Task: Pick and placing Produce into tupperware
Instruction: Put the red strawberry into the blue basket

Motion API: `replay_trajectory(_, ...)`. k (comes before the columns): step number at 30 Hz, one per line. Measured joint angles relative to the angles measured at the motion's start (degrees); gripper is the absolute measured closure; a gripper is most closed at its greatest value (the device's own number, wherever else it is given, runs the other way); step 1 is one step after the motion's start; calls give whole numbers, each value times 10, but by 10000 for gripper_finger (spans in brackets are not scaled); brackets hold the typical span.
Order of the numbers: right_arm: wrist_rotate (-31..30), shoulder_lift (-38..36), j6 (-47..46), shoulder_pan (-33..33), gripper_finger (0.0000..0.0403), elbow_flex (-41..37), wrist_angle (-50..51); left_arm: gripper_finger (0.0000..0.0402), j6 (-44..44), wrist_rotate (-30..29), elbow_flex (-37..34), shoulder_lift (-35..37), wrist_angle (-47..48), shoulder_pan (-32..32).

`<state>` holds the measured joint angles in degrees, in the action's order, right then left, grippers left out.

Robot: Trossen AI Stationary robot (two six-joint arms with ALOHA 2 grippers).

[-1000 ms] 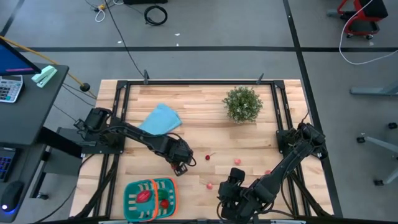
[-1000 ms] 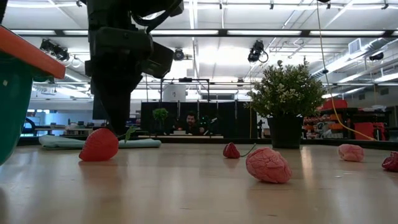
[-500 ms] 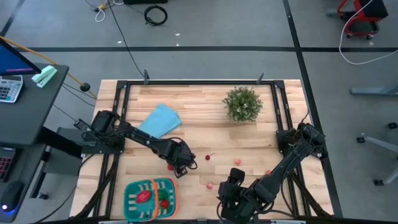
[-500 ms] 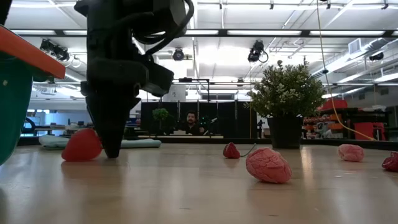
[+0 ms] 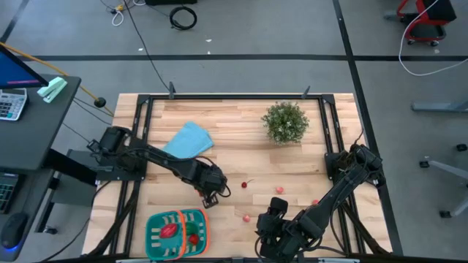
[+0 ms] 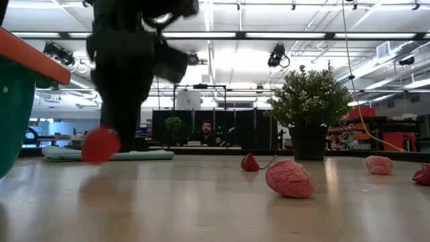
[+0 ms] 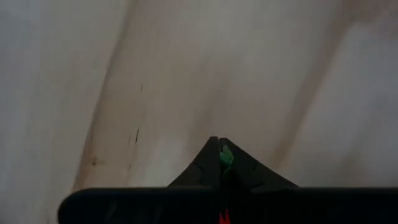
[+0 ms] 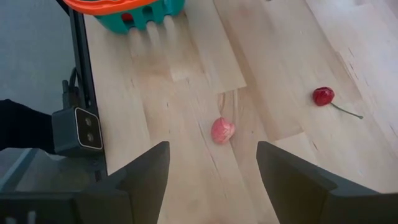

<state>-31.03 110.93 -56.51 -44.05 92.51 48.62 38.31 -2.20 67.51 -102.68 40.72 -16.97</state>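
Wooden table, slatted top inside a dark frame. Teal tupperware with orange band, at the near edge on the left side; red produce pieces lie inside it. Left pincer, just beyond the tupperware, clenched on a red strawberry by its green leafy top; in the low view the fruit hangs clear of the table under the dark arm, and in the left wrist view a sliver of green and red shows between the closed fingers. Right pincer, at the near edge towards the right, released, fingers spread wide and holding nothing. Loose produce on the table: a pink piece ahead of the right pincer; a red cherry with stem farther off; a further pink piece to the right. Light blue cloth, far left portion. Potted plant, far right portion. A person is seated in the room behind.
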Motion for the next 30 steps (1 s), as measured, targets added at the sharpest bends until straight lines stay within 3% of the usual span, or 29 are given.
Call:
replay_trajectory(7, 0, 0, 1, 0, 152, 0, 0, 399, 0, -5, 0, 104, -9, -7)
replay_trajectory(13, 0, 0, 0, 0, 152, 0, 0, 400, 53, -21, 1, 171, -15, -76)
replay_trajectory(21, 0, 0, -3, 0, 152, 0, -2, 396, 118, -97, 0, 128, -49, -215)
replay_trajectory(30, 0, 0, -3, 0, 152, 0, -6, 318, 115, -127, 0, 86, -66, -233)
